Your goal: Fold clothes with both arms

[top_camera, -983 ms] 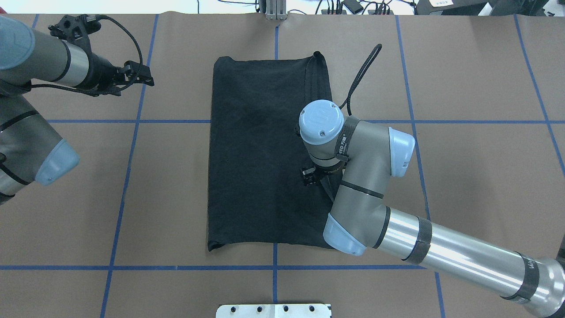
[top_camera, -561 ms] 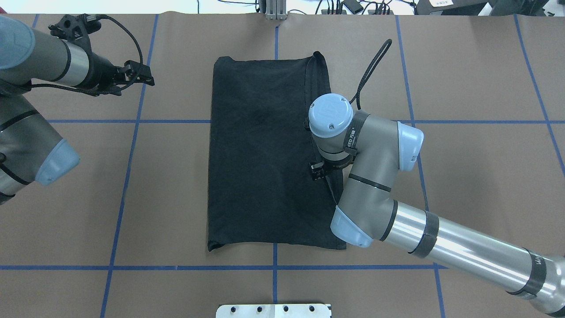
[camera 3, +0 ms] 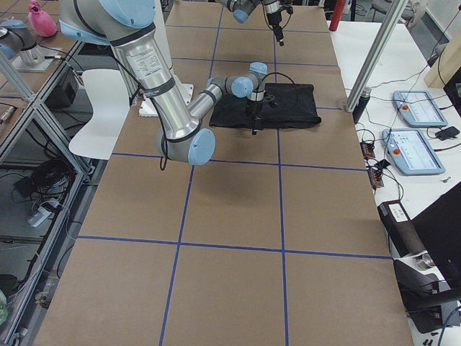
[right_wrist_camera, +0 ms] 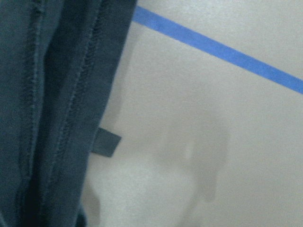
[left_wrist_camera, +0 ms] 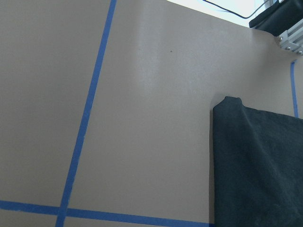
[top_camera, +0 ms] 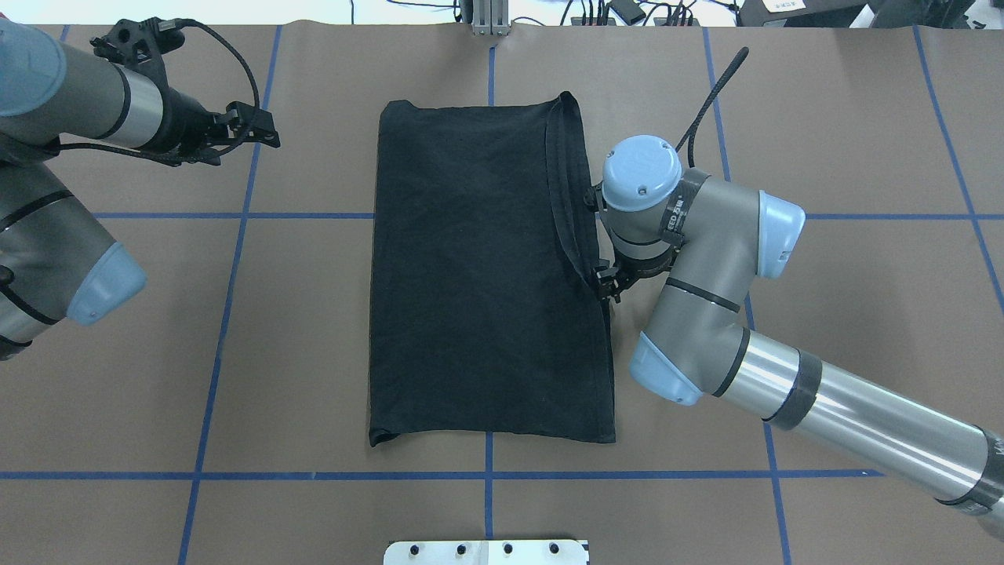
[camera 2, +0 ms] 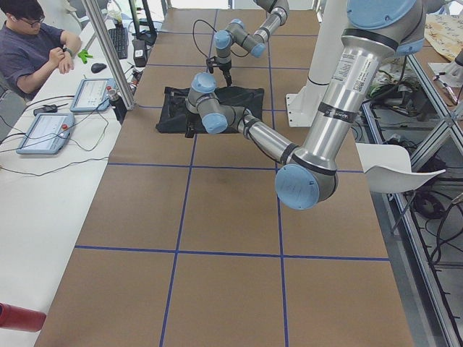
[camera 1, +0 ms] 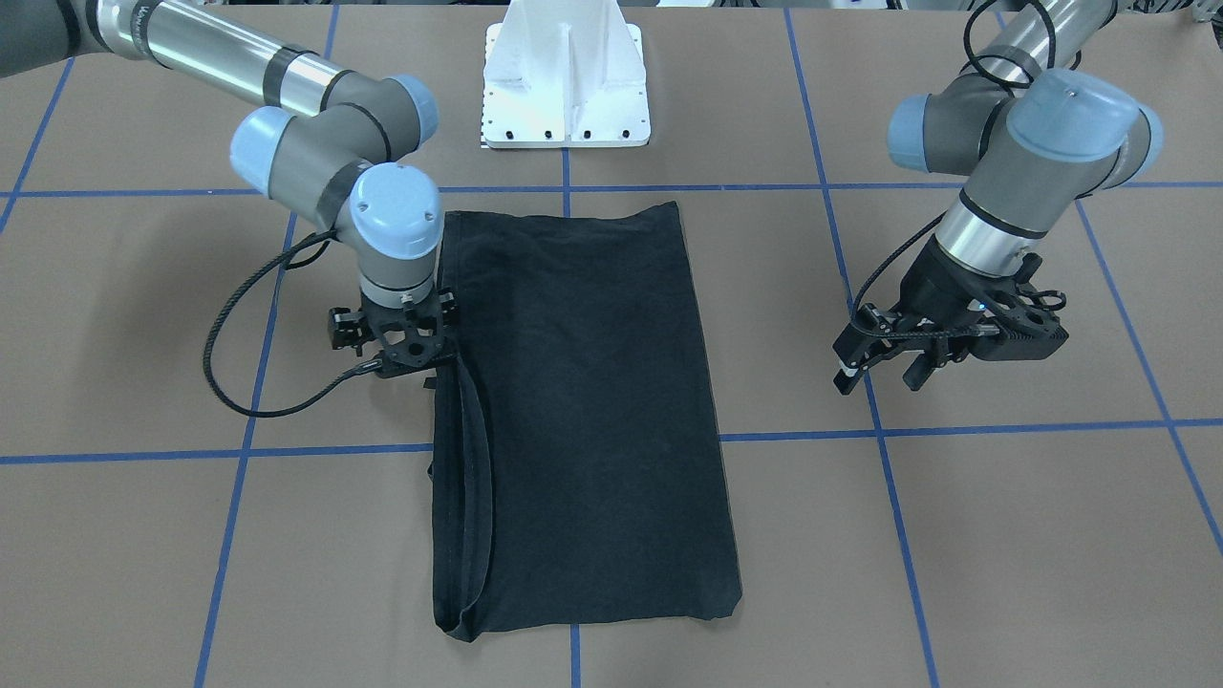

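Overhead exterior view: the black T-shirt [top_camera: 471,275] lies on the desk [top_camera: 863,329], its long axis pointing away from the robot. The right end effector [top_camera: 605,284] is at the shirt's right edge; I cannot tell its grip. Farther back, the left end effector [top_camera: 263,133], spread, hangs well apart.

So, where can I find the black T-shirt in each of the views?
Front-facing: the T-shirt is at the centre.
Overhead: T-shirt at the centre.
Exterior left: T-shirt in the upper middle, far off.
Exterior right: T-shirt in the upper middle.
Left wrist: T-shirt in the lower right corner.
Right wrist: T-shirt along the left edge.
Shared landmark: the blue tape line passing under the T-shirt's middle.
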Tool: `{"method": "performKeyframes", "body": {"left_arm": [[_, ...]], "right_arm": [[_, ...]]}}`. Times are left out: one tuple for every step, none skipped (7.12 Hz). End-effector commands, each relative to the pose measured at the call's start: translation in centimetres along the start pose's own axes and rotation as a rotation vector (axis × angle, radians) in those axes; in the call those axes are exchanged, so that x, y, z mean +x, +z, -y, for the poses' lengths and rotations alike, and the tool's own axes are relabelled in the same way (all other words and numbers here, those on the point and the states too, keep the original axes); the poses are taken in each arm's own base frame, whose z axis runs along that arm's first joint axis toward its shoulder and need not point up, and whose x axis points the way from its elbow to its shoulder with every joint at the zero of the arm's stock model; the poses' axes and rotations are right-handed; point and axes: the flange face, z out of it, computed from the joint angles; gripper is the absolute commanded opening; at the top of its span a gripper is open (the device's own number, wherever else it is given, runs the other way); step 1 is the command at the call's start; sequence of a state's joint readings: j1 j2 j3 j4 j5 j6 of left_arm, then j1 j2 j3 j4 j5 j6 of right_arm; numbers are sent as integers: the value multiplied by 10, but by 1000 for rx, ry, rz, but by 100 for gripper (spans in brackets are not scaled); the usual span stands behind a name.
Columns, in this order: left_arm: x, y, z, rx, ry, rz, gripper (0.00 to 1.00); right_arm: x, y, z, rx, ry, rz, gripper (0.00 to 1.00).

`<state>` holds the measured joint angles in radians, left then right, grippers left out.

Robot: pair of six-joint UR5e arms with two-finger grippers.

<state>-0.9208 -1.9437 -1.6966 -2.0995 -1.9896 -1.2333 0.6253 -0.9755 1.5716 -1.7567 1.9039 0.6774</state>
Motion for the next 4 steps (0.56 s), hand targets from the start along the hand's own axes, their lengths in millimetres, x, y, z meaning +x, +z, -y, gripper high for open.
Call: {"method": "performKeyframes", "body": {"left_arm": [[2,0,0,0,1,-2,100],[0,1,0,-1,0,1,100],[0,1,0,-2,0,4,100],[0,2,1,-2,0,4,100]], "right_arm": [[27,-19,4,1,10,47,100],[32,-39,8,7,21,97,100],[22,-50,9,29,6,107,100],[5,-61,13,54,-14,108,100]]}}
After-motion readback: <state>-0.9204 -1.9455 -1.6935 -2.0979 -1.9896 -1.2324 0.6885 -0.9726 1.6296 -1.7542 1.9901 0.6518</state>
